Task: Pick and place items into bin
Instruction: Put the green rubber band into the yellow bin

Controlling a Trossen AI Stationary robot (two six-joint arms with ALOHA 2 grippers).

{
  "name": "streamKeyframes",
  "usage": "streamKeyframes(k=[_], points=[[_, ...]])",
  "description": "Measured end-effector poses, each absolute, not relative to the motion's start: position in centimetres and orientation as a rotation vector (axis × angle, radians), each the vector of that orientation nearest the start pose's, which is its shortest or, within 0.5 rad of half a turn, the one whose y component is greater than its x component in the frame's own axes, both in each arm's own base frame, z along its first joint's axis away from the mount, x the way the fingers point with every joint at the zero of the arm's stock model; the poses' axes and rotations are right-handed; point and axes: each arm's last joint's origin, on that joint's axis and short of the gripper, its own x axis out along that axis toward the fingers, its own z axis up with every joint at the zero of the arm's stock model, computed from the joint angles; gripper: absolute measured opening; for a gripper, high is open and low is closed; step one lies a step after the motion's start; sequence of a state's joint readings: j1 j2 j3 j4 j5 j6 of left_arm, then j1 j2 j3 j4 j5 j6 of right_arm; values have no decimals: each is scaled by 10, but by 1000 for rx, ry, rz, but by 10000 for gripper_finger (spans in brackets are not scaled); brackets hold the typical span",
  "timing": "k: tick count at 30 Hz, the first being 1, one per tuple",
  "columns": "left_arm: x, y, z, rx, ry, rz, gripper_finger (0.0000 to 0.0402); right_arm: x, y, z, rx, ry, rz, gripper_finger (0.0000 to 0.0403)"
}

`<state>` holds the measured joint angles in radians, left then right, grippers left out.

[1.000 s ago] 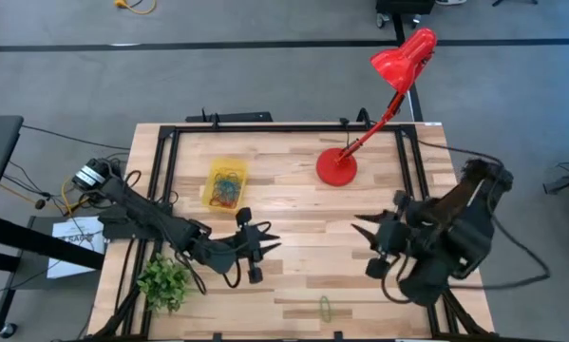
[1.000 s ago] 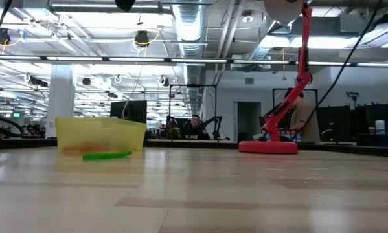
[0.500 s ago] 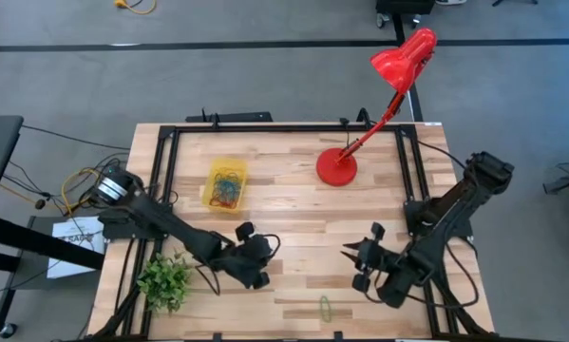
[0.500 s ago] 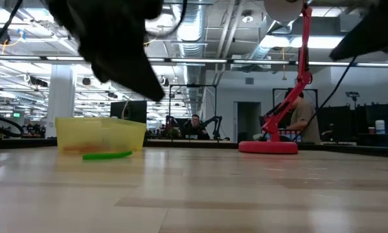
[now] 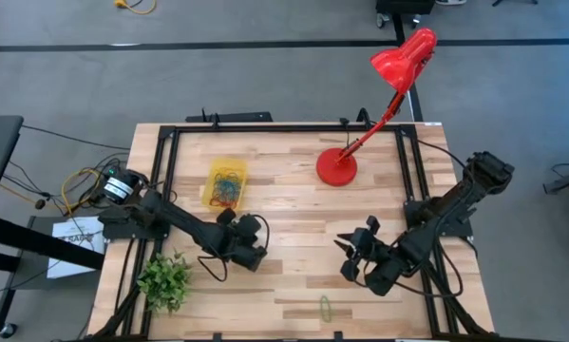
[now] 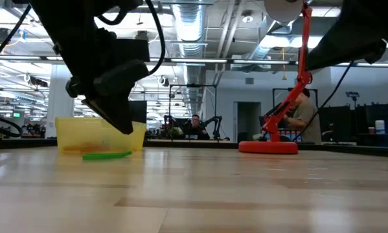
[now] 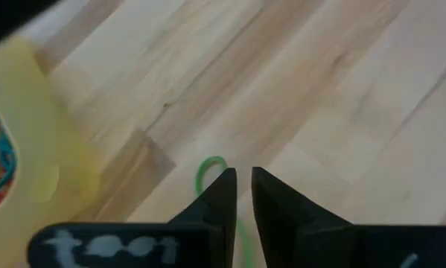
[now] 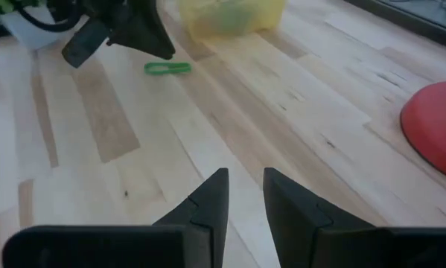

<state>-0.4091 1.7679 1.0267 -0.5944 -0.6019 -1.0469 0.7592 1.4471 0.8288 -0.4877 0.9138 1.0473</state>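
The bin is a small yellow tray at the far left holding several coloured bands. A green band lies flat on the wood just near of the bin and also shows in the low view. My left gripper hangs over it, tipped downward, with a narrow gap between its fingers and nothing in it. In the low view the left gripper is clear of the table. My right gripper hovers open at mid-right, pointing left. Another green band lies by the near edge.
A red desk lamp stands with its round base at the far centre-right, and its head leans out over the far right corner. A small green plant sits at the near left corner. Bare wood lies between the two grippers.
Both arms have come down toward the table. My left gripper has swung toward the far left, tipped its fingers downward, and now hangs over the green band beside the bin. My right gripper has dropped and shifted left toward the table's middle. The bands and the bin have not moved.
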Motion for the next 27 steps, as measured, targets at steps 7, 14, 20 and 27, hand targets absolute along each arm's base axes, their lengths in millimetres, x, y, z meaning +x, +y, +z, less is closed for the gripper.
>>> streamKeyframes(k=[7, 14, 20, 27], points=[[295, -110, 152, -273, 907, 724, 20, 210, 157, 197, 198, 547, -501, 79], [286, -106, 133, -299, 885, 721, 17, 215, 152, 197, 215, 539, -525, 79], [278, -102, 122, -336, 861, 764, 17, 220, 146, 197, 228, 533, -551, 79], [277, -102, 110, -414, 778, 706, 17, 223, 141, 197, 241, 540, -566, 79]])
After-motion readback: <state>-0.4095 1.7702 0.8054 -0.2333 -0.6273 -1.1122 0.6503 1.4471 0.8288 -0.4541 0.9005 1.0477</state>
